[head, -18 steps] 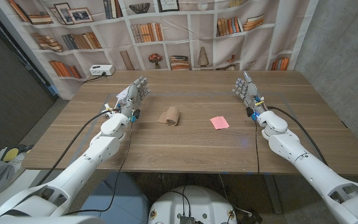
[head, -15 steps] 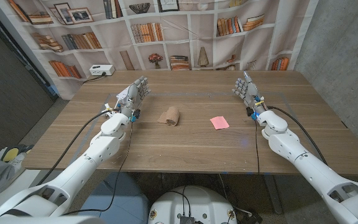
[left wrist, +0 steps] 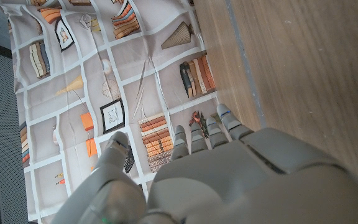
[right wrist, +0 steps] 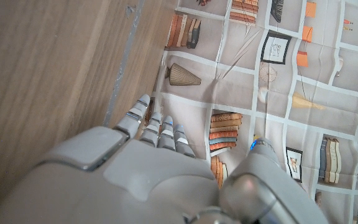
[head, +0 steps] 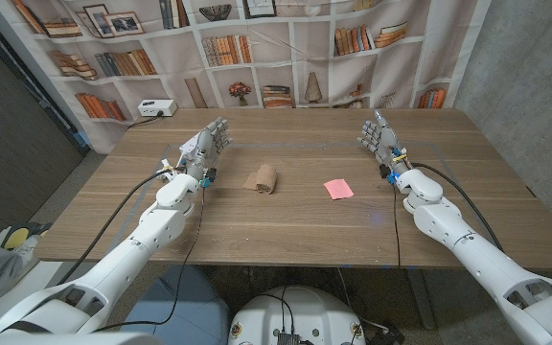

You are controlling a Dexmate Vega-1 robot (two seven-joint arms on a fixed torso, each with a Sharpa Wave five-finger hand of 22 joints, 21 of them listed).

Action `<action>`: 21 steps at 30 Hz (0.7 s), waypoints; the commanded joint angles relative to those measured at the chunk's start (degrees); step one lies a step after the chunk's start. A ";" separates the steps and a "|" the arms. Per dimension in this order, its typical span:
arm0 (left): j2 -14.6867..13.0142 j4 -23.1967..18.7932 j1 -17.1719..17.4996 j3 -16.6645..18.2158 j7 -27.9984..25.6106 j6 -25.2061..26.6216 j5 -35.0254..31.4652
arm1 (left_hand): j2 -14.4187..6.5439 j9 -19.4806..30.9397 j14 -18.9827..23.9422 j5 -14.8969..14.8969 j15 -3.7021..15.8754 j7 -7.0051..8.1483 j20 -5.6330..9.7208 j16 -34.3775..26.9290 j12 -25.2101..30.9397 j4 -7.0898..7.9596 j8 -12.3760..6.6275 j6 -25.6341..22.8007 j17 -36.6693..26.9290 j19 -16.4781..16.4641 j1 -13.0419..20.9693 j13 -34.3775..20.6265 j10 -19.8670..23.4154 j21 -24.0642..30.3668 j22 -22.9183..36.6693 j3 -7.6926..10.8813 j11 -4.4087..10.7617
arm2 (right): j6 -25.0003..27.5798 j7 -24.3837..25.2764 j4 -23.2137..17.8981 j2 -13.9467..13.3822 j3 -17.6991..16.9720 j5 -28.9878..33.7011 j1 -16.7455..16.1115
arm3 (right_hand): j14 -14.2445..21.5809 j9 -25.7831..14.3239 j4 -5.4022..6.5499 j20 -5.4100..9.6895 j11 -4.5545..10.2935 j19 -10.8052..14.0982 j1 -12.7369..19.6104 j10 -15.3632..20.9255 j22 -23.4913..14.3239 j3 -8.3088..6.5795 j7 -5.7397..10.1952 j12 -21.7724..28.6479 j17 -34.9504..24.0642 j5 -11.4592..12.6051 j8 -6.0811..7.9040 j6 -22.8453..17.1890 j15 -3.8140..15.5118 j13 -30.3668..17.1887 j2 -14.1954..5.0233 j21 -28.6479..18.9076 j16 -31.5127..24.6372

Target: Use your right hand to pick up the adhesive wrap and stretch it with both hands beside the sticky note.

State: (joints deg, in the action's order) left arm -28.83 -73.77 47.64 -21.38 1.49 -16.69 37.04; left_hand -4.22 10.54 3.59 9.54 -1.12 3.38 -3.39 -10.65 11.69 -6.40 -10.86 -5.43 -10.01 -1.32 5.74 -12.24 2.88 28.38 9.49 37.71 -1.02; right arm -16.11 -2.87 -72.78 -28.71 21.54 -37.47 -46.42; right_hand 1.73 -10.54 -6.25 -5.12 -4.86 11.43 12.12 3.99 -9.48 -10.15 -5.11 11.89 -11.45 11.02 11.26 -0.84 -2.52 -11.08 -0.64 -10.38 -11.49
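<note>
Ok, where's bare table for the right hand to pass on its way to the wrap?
Bare wood runs between the right hand and the pink sticky note, and again between the note and the brown adhesive wrap. The near edge of the table is bare too. Nothing looks crowded; the left hand stands apart from the wrap.

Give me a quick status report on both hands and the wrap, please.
Left hand and right hand open, holding nothing. Adhesive wrap untouched mid-table, left of the sticky note. Nothing in the way.
</note>
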 commanded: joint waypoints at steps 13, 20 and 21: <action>-2.06 -6.68 4.60 1.36 -4.31 0.90 -0.56 | -0.30 0.17 0.27 0.30 -0.12 -0.12 -0.45 -0.21 0.36 0.14 -0.17 -0.45 -0.29 -0.24 0.44 -0.03 0.30 -0.65 0.30 0.25 -0.24 | -1.55 3.42 -4.64 -2.21 0.26 4.02 -2.81 | 0.71 -0.08 -1.23 -0.12 -0.01 0.71 2.50 0.92 -0.15 -0.92 0.08 0.28 0.01 0.24 0.43 -0.96 0.21 -0.23 -0.22 -0.40 -0.56; -1.30 -7.09 5.30 1.17 -4.82 -0.14 -0.78 | -0.25 0.17 0.33 0.30 -0.12 -0.04 -0.42 -0.22 0.48 0.11 -0.21 -0.58 -0.28 -0.34 0.40 0.02 0.55 -0.83 0.31 0.19 -0.16 | -0.48 3.93 -7.00 -3.80 -0.12 4.18 -4.35 | 0.86 -0.08 -1.52 -0.05 0.07 0.80 3.13 1.11 -0.15 -1.18 0.16 0.29 0.03 0.19 0.48 -1.18 0.33 -0.24 -0.39 -0.42 -0.58; -1.10 -6.88 5.23 1.09 -4.46 -0.29 -0.58 | -0.25 0.17 0.39 0.29 -0.11 -0.04 -0.43 -0.25 0.49 0.10 -0.22 -0.62 -0.28 -0.36 0.40 0.03 0.59 -0.86 0.31 0.18 -0.11 | -0.24 4.05 -7.45 -4.17 0.00 4.55 -4.52 | 0.87 -0.09 -1.55 -0.01 0.08 0.81 3.20 1.11 -0.15 -1.20 0.16 0.29 0.03 0.19 0.48 -1.19 0.34 -0.24 -0.41 -0.42 -0.58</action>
State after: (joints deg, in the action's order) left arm -30.70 -79.44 51.58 -20.28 -2.03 -16.29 36.35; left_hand -4.21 10.53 3.58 9.53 -1.12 3.38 -3.38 -10.65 11.69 -6.40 -10.86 -5.43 -10.00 -1.32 5.74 -12.25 3.18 27.73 9.47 37.70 -1.33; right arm -17.81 0.26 -77.11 -30.54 21.78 -34.11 -49.11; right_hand 1.98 -10.53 -7.35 -5.22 -4.67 11.95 14.50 4.78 -9.47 -11.24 -4.72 11.88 -11.45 11.02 11.26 -1.86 -2.27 -11.07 -1.08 -10.37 -11.89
